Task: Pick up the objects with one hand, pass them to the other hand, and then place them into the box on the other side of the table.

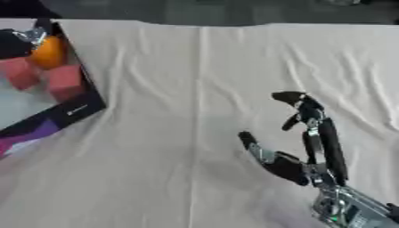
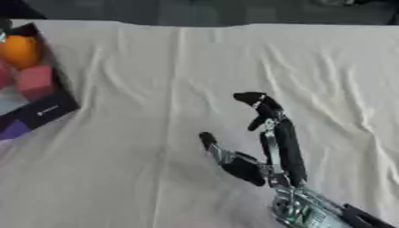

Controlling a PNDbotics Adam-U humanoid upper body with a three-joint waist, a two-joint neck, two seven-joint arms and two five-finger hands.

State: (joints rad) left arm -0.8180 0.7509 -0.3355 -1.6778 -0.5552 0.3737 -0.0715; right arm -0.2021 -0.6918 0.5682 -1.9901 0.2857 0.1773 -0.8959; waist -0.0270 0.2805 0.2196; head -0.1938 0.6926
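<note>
Two hands show: part of the left hand at the top left, and the right hand (image 1: 300, 167), low on the right, fingers (image 1: 304, 104) extended and relaxed, thumb spread wide, holding nothing and hovering above the white cloth (image 1: 195, 80). At the left edge, the box (image 1: 74, 111) holds an orange ball (image 1: 48, 52) and two pink blocks (image 1: 64, 81), well apart from the right hand. No loose object lies on the visible cloth, so the work looks done or nearly done; the right hand is best kept open and clear. The box is cut off by the left edge, and the dark item at its top corner is part of the left hand.
</note>
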